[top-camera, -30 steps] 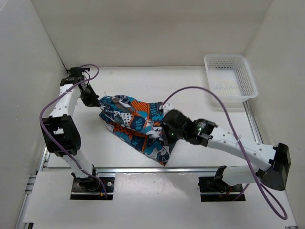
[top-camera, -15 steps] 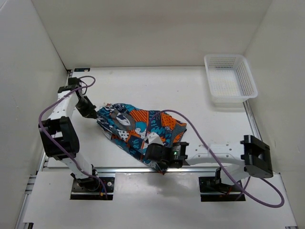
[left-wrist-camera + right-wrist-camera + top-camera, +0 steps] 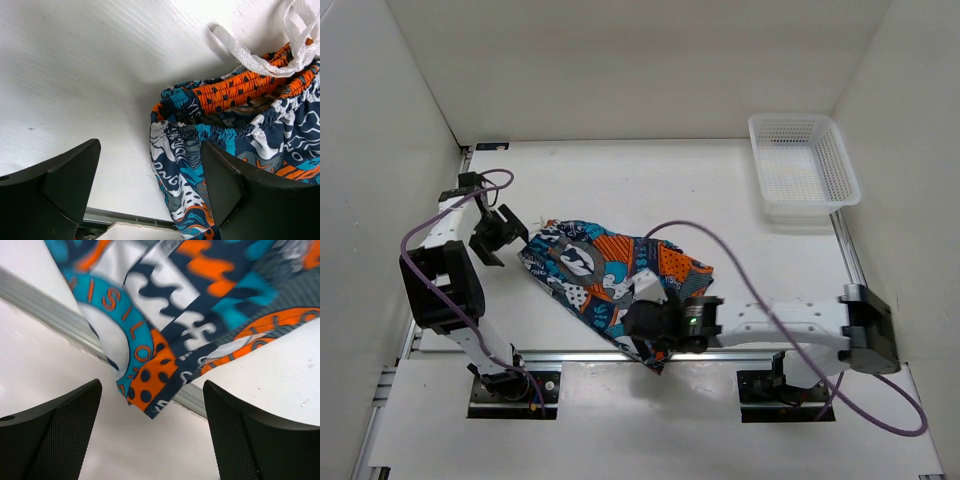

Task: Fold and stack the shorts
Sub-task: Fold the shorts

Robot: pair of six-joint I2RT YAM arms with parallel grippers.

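Observation:
The shorts, in a blue, teal, orange and white patchwork print, lie spread flat from the table's left middle to its front edge. My left gripper stands open just left of the elastic waistband, with cloth lying between its fingers but not pinched. A white drawstring trails from the waistband. My right gripper hovers open over the near hem. In the right wrist view that gripper holds nothing, and the shorts' corner hangs over the front rail.
A white mesh basket stands at the back right corner. An aluminium rail runs along the table's front edge under the hem. White walls close in the left, back and right sides. The purple cable arcs over the shorts.
Both grippers were shut on the shorts and have opened, letting go. The right arm had pulled the hem to the front edge, stretching the cloth flat. The left gripper backed off slightly left.

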